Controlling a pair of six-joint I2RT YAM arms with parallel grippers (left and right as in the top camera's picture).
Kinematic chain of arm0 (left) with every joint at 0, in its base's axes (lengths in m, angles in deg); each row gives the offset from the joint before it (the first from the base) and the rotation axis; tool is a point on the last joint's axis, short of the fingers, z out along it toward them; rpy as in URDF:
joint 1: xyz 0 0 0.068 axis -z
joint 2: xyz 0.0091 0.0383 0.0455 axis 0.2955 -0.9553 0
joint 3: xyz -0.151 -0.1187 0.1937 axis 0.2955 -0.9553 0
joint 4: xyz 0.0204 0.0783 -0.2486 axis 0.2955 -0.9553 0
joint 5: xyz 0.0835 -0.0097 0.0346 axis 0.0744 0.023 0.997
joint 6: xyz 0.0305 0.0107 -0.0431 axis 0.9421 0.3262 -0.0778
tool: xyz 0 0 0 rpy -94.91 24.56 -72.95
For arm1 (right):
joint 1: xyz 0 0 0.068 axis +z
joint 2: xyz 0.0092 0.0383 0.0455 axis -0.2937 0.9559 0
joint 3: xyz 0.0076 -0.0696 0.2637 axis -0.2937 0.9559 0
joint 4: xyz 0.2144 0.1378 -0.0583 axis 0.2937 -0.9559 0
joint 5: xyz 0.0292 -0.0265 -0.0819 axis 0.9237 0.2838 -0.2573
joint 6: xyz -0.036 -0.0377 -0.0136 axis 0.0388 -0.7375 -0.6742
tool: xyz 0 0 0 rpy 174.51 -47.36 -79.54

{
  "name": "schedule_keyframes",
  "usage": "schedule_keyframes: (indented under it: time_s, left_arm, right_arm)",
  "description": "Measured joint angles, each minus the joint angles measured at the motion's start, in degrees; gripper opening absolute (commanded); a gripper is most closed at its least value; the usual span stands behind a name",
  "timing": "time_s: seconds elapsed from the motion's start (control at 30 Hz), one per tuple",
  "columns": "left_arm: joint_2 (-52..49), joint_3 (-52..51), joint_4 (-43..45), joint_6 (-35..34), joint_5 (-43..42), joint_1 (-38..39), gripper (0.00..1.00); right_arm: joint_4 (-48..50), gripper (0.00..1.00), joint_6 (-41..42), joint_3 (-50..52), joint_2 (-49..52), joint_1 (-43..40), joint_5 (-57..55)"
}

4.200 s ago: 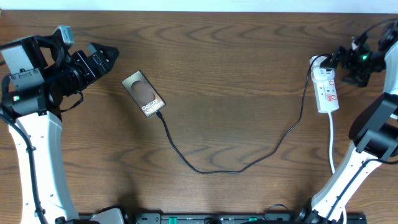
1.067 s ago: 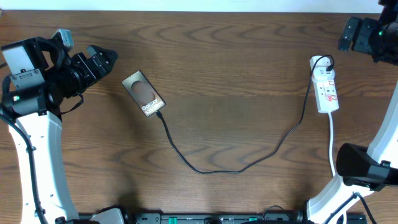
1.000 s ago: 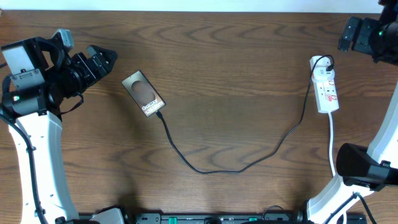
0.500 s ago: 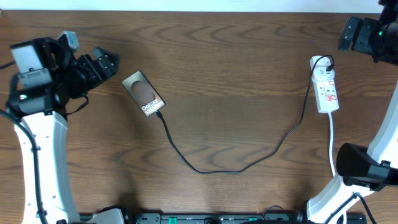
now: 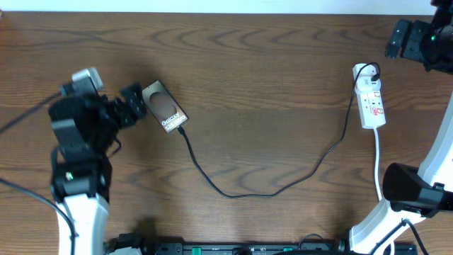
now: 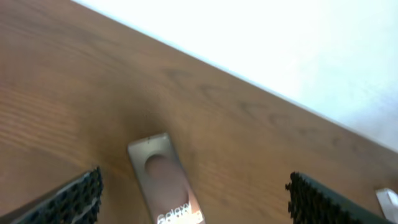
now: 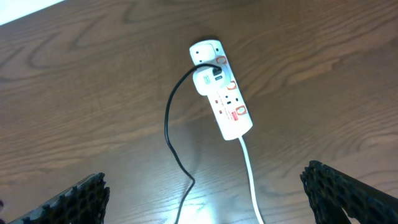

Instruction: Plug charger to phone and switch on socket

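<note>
The phone [image 5: 164,106], a dark-brown slab with white text, lies at the table's left. It also shows in the left wrist view [image 6: 164,180] between my fingers' lines. My left gripper [image 5: 134,105] is open and empty just left of the phone; in its own view it [image 6: 196,211] is open. The charger [image 5: 241,193], a thin black cable, runs from the phone's lower end to the socket [image 5: 370,98], a white power strip at the right. The right wrist view shows the socket [image 7: 222,99] and cable [image 7: 169,127]. My right gripper [image 5: 398,39] hangs open [image 7: 208,199] above and right of the socket.
The socket's white lead [image 5: 377,166] runs down to the front edge, also in the right wrist view [image 7: 251,174]. The table's back edge meets a white surface [image 6: 280,43]. The arm bases stand at the front edge.
My left arm has moved toward the front edge and down, keeping its open gripper beside the phone. My right gripper, near the socket four seconds ago, drew away and has since stayed still.
</note>
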State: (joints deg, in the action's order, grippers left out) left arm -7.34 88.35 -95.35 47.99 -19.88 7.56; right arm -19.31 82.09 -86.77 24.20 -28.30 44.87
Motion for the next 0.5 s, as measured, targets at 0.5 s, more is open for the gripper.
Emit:
schedule_keyframes:
  time_s: [0.5]
  left_arm:
    - [22.84,-30.95,28.00,0.00,0.37,0.00,0.93]
  right_arm:
    - [0.00,0.99,0.00,0.07,0.00,0.00,0.00]
